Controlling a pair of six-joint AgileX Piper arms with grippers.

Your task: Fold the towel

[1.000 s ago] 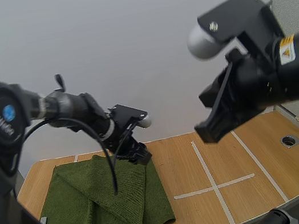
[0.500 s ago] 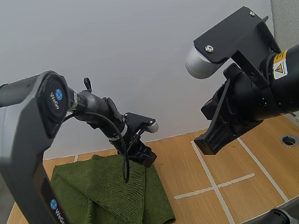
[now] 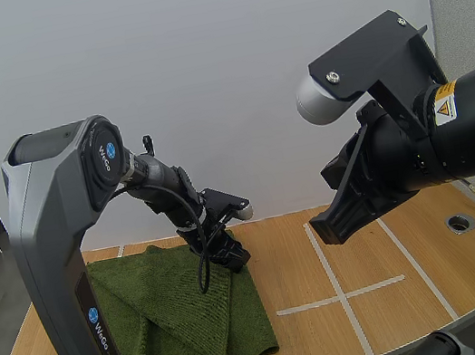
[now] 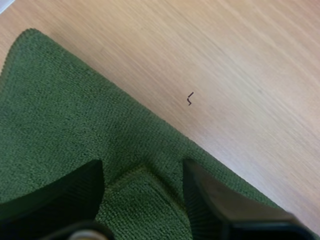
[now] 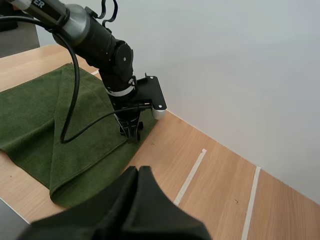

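One green towel [image 3: 162, 324] lies left-to-right, its left part hidden behind an arm [image 3: 64, 263]; left gripper [image 3: 231, 257] jaws released, right gripper [image 5: 138, 173] clenched.

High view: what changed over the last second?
The left arm swung upright, away from the camera. The left gripper edged slightly right and down at the far right corner of the towel, with its fingers apart on the cloth. The right gripper, shut, barely shifted. The towel's fold looks unchanged.

Wood table [image 3: 440, 284] w/ white tape cross [image 3: 339, 296], round cable hole [image 3: 460, 222] at right; plain white wall [image 3: 198, 56] behind.
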